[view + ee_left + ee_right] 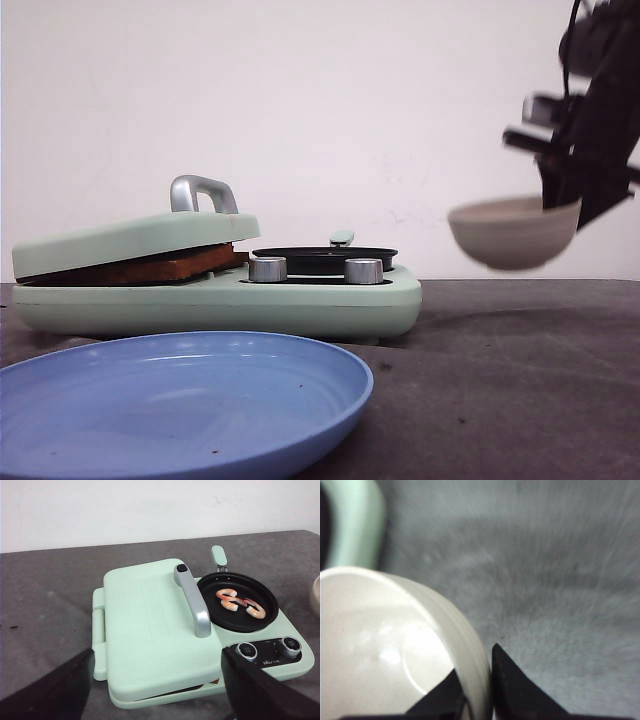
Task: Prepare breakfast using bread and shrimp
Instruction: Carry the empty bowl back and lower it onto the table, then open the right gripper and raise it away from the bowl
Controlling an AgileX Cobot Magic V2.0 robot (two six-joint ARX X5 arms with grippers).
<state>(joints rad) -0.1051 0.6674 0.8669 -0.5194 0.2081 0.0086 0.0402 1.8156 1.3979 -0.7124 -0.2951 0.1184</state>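
Bread (150,268) pressed under griddle lid (135,240), well apart from right pincer (479,692) clamping bowl (513,232) rim, left pincer (157,680) wide.

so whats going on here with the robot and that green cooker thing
The right gripper is shut on the rim of an empty white ceramic bowl, holding it in the air to the right of the mint-green breakfast maker. Three pink shrimp lie in its small black frying pan, and browned bread sits under the closed press lid. The left gripper hovers open above the machine. A blue plate waits in front.
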